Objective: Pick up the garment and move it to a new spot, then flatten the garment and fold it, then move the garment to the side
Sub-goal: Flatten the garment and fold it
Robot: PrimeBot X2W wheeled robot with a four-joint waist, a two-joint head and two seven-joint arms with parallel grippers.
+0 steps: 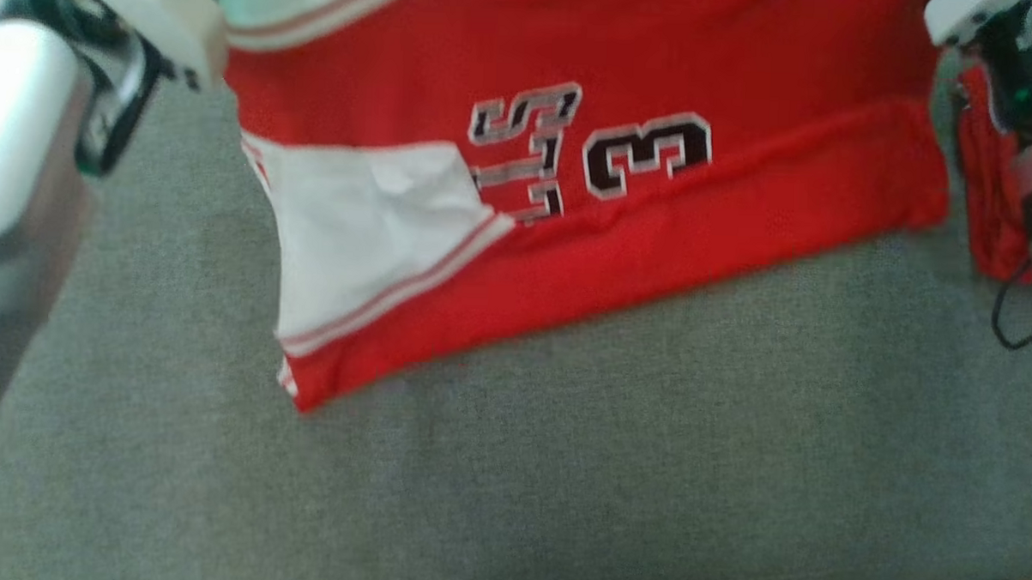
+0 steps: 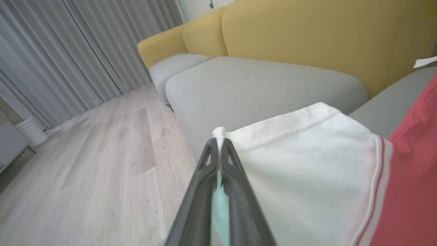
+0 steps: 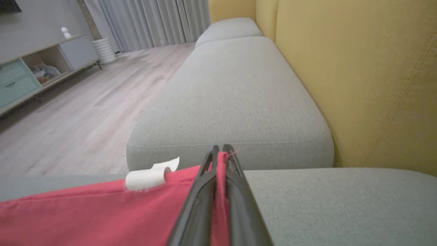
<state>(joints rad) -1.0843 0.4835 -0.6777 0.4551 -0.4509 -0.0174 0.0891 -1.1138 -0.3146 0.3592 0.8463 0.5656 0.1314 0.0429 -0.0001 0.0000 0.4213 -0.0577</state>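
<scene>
Now we hold the garment (image 1: 655, 235) stretched between both arms over the grey sofa seat (image 1: 561, 480). We cannot tell whether its near hem touches the cushion. Our left gripper (image 2: 219, 143) is clenched on the edge of the white sleeve (image 2: 307, 164) at the left. Our right gripper (image 3: 220, 150) is pinched tight onto a red corner at the right. The black number 3 (image 1: 645, 153) faces us sideways. A yellow backrest (image 3: 358, 85) rises on the far side.
</scene>
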